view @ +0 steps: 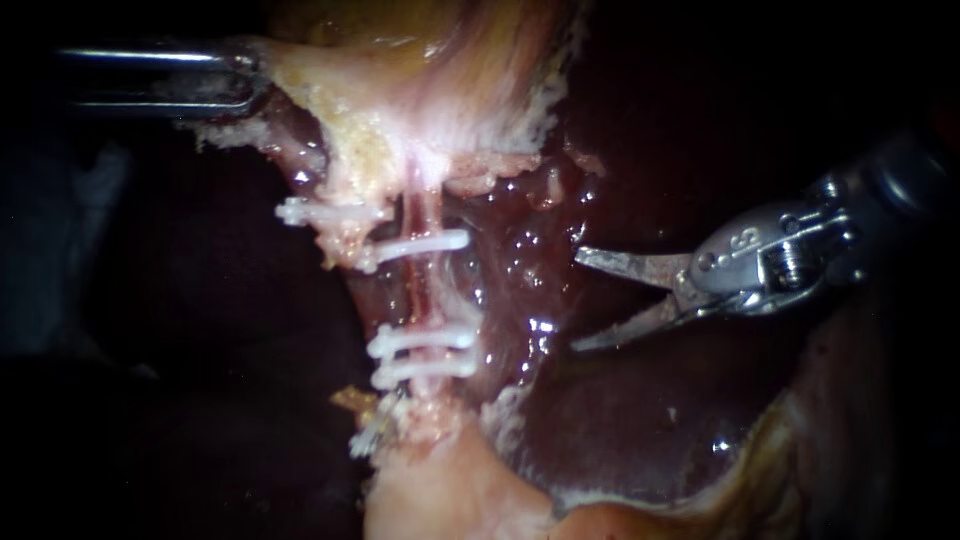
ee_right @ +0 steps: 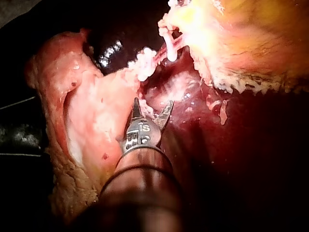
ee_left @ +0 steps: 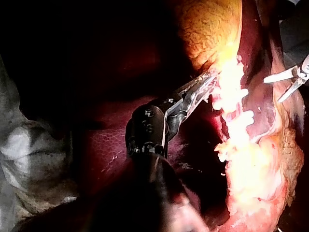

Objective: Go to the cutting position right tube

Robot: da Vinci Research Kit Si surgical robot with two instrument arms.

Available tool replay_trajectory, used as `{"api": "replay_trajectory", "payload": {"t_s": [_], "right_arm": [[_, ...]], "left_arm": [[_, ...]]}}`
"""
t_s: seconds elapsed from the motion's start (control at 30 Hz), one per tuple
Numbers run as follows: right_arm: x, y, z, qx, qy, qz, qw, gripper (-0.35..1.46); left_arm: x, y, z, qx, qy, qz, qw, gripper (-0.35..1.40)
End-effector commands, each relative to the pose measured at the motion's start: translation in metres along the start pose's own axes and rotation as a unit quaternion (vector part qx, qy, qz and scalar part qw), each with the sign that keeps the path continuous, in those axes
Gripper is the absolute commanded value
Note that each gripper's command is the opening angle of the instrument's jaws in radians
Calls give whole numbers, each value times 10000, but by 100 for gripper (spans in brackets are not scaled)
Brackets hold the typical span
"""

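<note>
Hovering at three o'clock of the right tube (view: 424, 290), the right instrument (view: 577, 300) has its claw spread wide — two thin blades parted with nothing between them. It is well apart from the tube, with glistening liver (view: 620, 420) under and behind the tips. The tube runs from twelve to six through the middle of the endoscope view, thin and pink. One white clip (view: 425, 243) crosses it above and a pair of clips (view: 425, 338) below, and the bare stretch between them looks like the place to cut. A further clip (view: 320, 212) sits at ten o'clock of that stretch, on pale tissue. Up at ten o'clock of the view the left instrument (view: 250, 88) has its claw closed on the edge of the gallbladder (view: 420, 100), which seems to keep the tube stretched. The approach is not yet done, I'd say: the blades must travel toward nine o'clock and straddle the bare stretch. Trouble from here — the lower blade could dig into the liver if it goes in too deep. A blade could ride onto a clip if the line drifts toward twelve or six. And the tube could go slack and slip aside if the left claw loses its hold.
</note>
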Motion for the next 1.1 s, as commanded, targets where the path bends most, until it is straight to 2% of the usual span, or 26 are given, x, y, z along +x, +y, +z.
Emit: {"api": "replay_trajectory", "payload": {"t_s": [0.03, 0.13, 0.23, 0.33, 0.6, 0.83, 0.97, 1.1], "right_arm": [[0, 0, 6, 168, 144, 71, 9997, 143], [1, -1, 20, 466, 344, 256, 9980, 143], [0, -3, 36, 604, 384, 343, 9968, 143], [1, -3, 55, 749, 517, 480, 9947, 143], [17, 5, 86, 1071, 841, 757, 9878, 143], [32, 7, 104, 1352, 1105, 800, 9814, 141], [35, 4, 111, 1556, 1154, 732, 9783, 139], [37, 0, 114, 1856, 1295, 680, 9717, 129]], "left_arm": [[-1, -1, 2, -1, 5, 2, 10000, -35], [-2, -1, 3, 1, 6, 4, 10000, -35], [-2, -1, 3, 2, 7, 6, 10000, -35], [-2, -2, 3, 2, 7, 6, 10000, -35], [-2, -1, 3, 2, 7, 6, 10000, -35], [-3, -2, 3, 1, 7, 7, 10000, -35], [-3, -2, 3, 2, 7, 7, 10000, -35], [-3, -2, 3, 1, 7, 8, 10000, -35]]}}
